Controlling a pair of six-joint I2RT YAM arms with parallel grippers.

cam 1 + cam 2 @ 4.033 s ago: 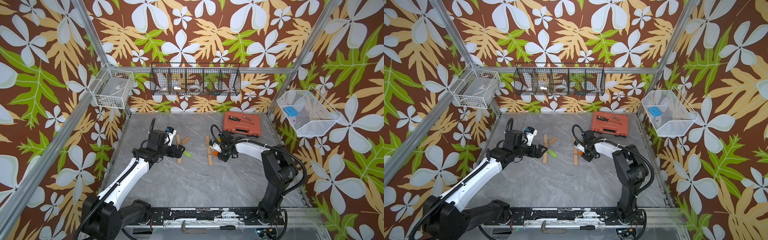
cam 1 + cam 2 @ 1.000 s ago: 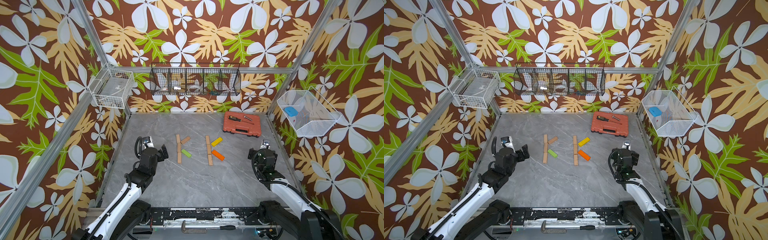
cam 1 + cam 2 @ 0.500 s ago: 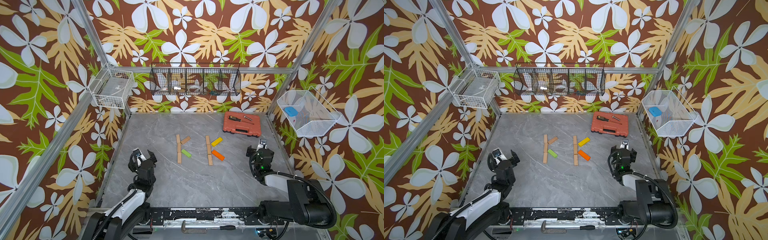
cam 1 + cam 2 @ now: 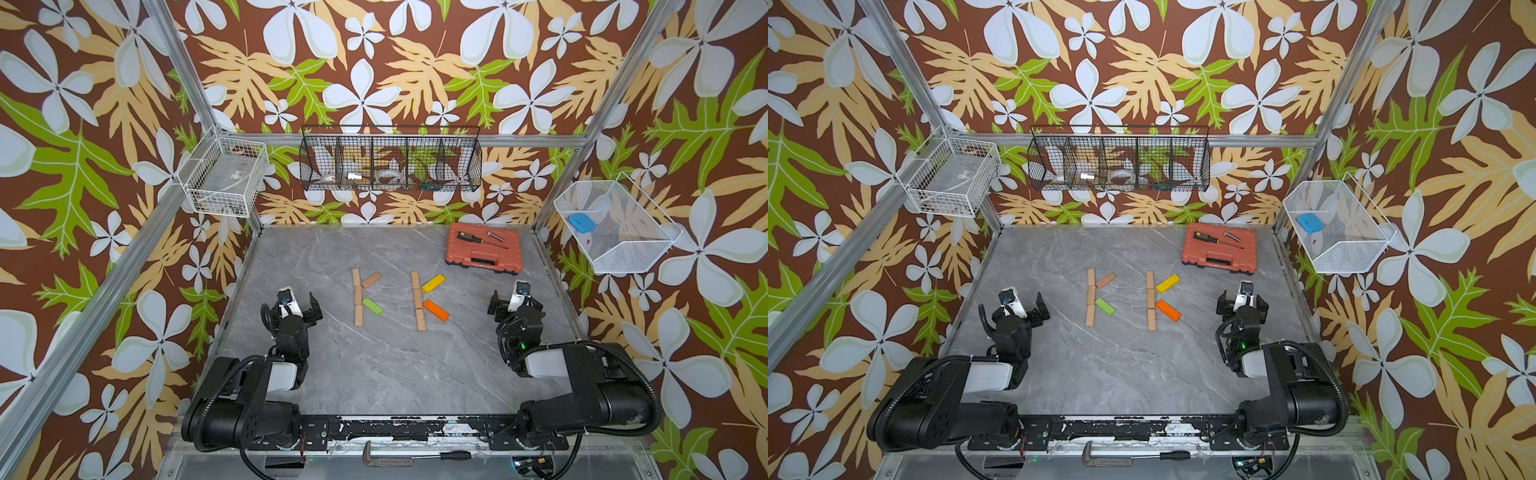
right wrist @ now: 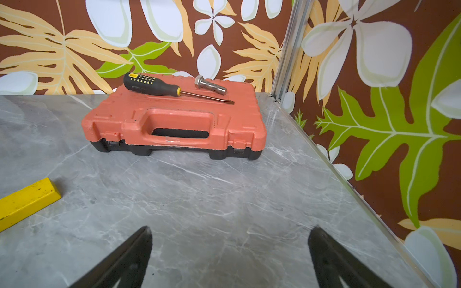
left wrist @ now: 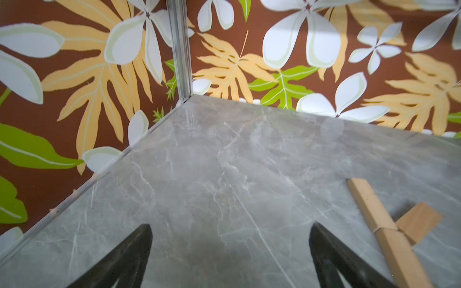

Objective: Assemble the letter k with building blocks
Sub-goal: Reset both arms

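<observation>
Arms drawn back toward the grey marble surface's (image 4: 395, 374) near corners, left hand (image 4: 291, 308) and right hand (image 4: 515, 305) spread wide, holding nothing.

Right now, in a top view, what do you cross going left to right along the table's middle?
left pincer → wood stem → green block → second stem → orange block → right pincer

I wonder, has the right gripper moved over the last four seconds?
Yes. The right gripper left the orange block, moving right and toward the base; it now faces the right end of the red tool case.
</observation>
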